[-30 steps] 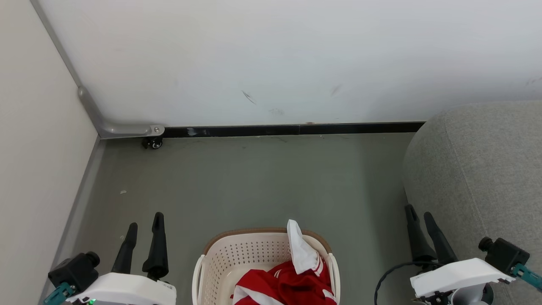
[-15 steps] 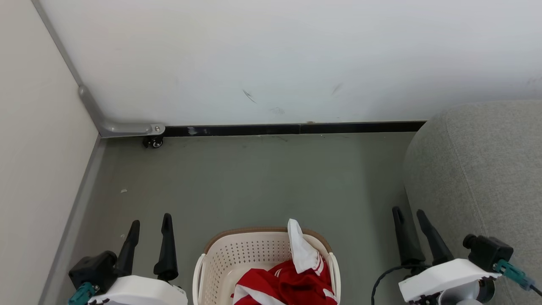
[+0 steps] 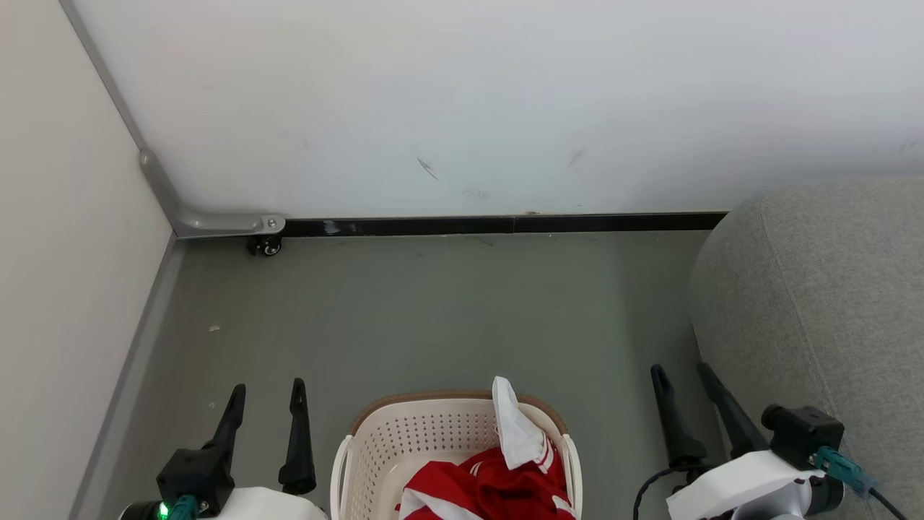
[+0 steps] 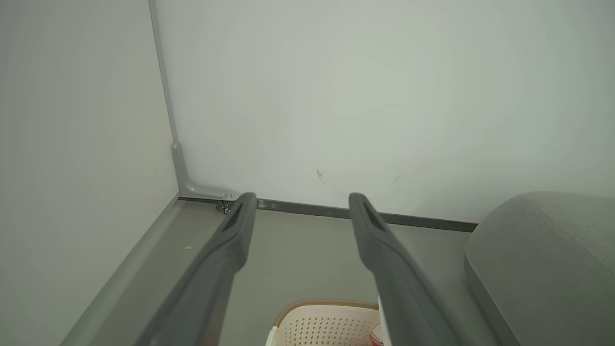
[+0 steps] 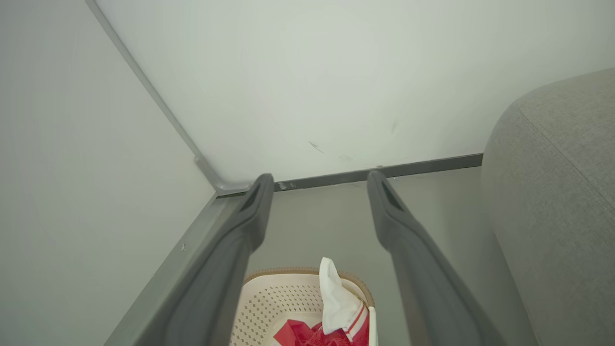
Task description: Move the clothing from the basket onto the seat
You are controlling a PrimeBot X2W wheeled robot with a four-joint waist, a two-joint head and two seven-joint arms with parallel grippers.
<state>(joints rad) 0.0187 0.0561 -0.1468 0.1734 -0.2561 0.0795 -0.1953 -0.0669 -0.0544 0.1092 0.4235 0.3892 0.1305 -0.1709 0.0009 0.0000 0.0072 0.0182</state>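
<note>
The grey seat (image 3: 816, 303) took up the robot's right side, its rounded flank rising from the floor (image 3: 433, 310) just beside the right hand (image 3: 679, 368). The cream basket (image 3: 375, 448) stood on the floor between the two arms, low in the middle of the head view, with a strip of bare floor between it and the seat. Its near part was cut off, so its long axis could not be told. The red and white clothing (image 3: 491, 484) lay bunched in the basket's right half, one white fold standing up at the far rim.

That pile sat inward of both hands and back from their fingertips. It looked nearer the right hand, which was also on the seat's side, so the right arm seemed better placed for the pick. The left hand (image 3: 268, 387) was beside the basket's other flank. Both hands were released and empty, fingers spread and pointing past the basket toward the wall (image 3: 462, 108). Either would probably need to tip down and swing inward.
</note>
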